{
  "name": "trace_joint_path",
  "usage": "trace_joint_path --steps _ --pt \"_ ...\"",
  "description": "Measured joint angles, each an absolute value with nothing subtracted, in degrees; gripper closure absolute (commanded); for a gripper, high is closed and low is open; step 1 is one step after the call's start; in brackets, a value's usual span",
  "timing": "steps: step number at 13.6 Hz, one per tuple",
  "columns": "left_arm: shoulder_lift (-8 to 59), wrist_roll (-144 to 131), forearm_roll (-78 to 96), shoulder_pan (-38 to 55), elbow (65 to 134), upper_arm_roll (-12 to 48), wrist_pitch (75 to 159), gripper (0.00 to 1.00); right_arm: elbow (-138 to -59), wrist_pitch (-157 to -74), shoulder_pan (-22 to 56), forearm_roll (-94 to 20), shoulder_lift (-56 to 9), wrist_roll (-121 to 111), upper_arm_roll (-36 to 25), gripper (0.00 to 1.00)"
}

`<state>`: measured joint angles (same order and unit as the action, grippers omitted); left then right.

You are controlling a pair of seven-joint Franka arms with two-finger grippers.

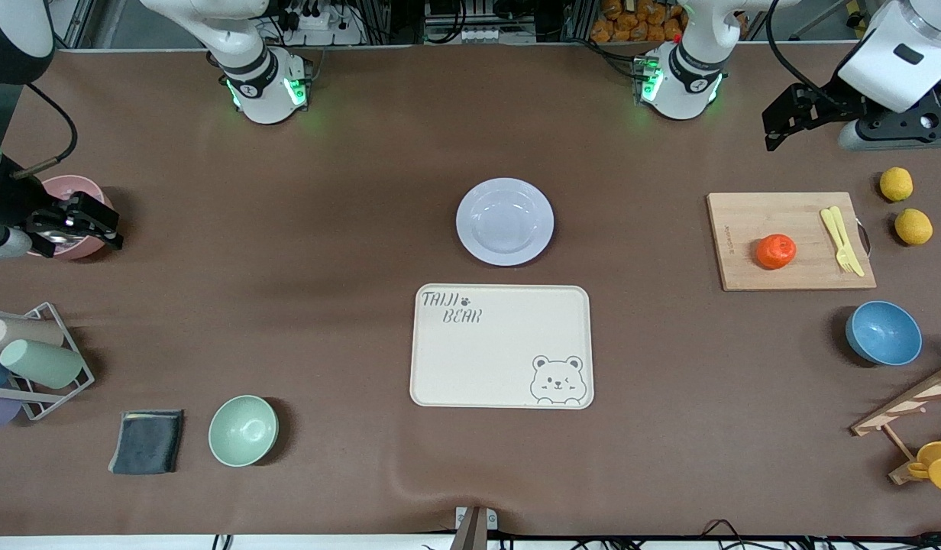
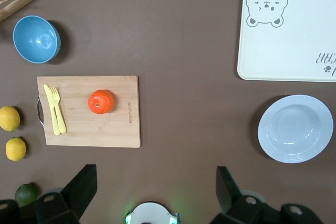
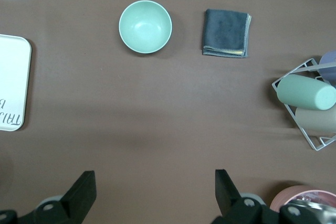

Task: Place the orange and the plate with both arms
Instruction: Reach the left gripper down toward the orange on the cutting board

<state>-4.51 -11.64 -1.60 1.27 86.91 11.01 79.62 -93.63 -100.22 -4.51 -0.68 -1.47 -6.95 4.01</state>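
My left tool [image 1: 780,126] hangs with fingers apart, the orange [image 1: 775,251] on the cutting board [image 1: 791,241] below; I should move sideways over it, then drop and straddle it. My right tool [image 1: 96,225], also apart, waits well away from the plate [image 1: 505,221] beside the bear tray [image 1: 501,346].

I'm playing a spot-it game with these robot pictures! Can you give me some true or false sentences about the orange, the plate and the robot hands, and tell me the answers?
1. The orange sits on the wooden cutting board. True.
2. The plate is on the bear tray. False: it lies on the table, just farther from the front camera than the tray.
3. The left hand holds the orange. False: it is open, empty, up over the table near the lemons.
4. The right hand is open, over the pink bowl. True.
5. A yellow fork lies on the board. True.
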Motion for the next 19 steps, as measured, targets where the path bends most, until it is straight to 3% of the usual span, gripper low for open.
trace_joint_path --steps 12,19 --pt "-4.5 -11.6 -1.6 1.3 86.9 11.0 79.5 0.00 -93.5 -99.4 -4.5 -0.7 -1.5 -6.6 4.2 0.00" --pt "0.2 -11.7 -1.6 -1.9 87.4 10.5 78.1 0.00 -93.5 -98.2 -4.5 -0.7 -1.5 -6.6 4.2 0.00"
